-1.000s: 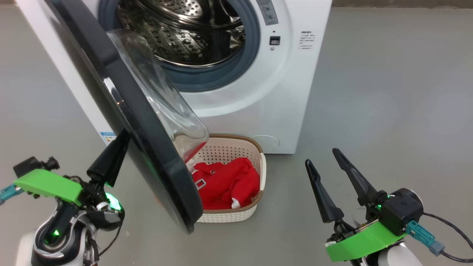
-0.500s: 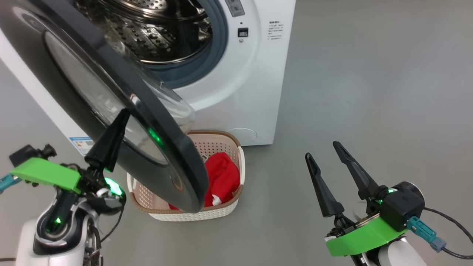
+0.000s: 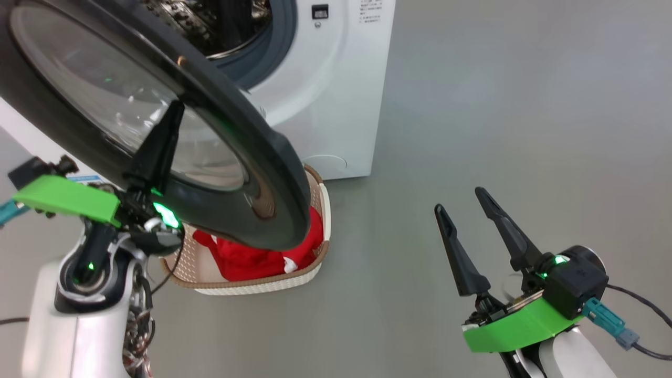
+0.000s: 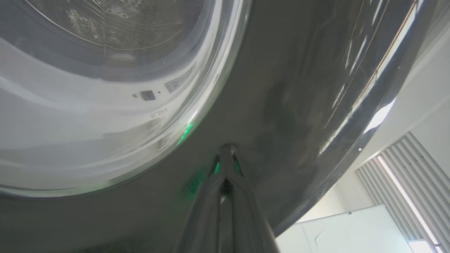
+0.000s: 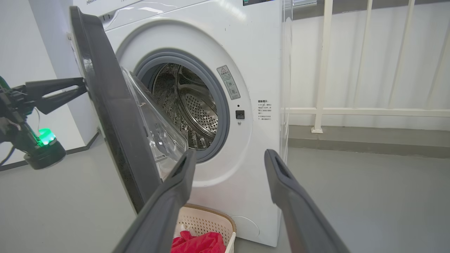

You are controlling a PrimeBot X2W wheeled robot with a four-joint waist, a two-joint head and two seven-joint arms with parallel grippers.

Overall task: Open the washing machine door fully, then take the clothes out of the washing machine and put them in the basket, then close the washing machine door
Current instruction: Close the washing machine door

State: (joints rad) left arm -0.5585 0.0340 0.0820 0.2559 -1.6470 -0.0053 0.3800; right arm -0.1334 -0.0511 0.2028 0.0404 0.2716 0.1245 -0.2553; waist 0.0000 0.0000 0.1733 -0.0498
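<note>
The washing machine (image 3: 325, 105) stands with its glossy black door (image 3: 257, 157) partly open, outer face toward me. My left gripper (image 3: 176, 107) is shut, and in the left wrist view its fingertips (image 4: 227, 149) press on the door's black ring beside the glass window (image 4: 105, 88). The cream basket (image 3: 262, 283) sits on the floor under the door with red clothes (image 3: 247, 260) in it. Off to the right my right gripper (image 3: 459, 199) hangs open and holds nothing. In the right wrist view the steel drum (image 5: 193, 105) looks bare of clothes.
Grey floor (image 3: 499, 105) stretches wide to the right of the machine. A white railing (image 5: 351, 111) runs along the wall behind it. The door overhangs much of the basket (image 5: 211, 219).
The head camera has shifted. The door has swung toward the machine with my left gripper's tips against its outer face, now showing that face instead of its edge. The right gripper stays open.
</note>
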